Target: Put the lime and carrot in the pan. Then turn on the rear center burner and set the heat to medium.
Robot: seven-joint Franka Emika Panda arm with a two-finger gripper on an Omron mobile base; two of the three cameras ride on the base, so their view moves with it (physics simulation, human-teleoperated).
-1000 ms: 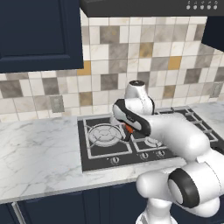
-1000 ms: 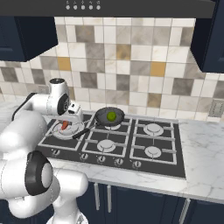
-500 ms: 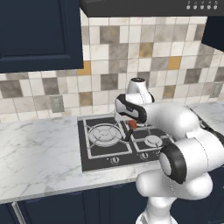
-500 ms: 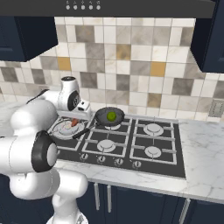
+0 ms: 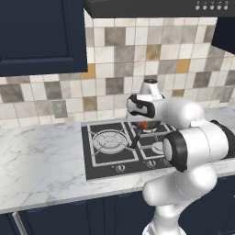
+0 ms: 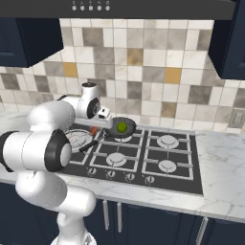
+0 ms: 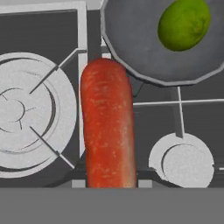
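Left base view: white arm reaching over the black cooktop (image 5: 110, 158); carrot (image 5: 143, 125) at the gripper (image 5: 144, 123), above the grates, beside the large silver burner (image 5: 109, 140).

Right base view: pan (image 6: 120, 129) on the rear grates, lime (image 6: 122, 127) inside it; carrot (image 6: 94, 130) held just left of the pan, over the pan's handle (image 6: 93, 142).

Hand view: carrot (image 7: 107, 129) rising from the bottom edge, tip near the pan's rim (image 7: 131, 72); lime (image 7: 183, 24) in the pan. Gripper clenched on the carrot.

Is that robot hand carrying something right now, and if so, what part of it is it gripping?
Yes, the gripper carries the carrot above the cooktop, beside the pan. Its near end runs down to the hand; the exact hold there is hidden.
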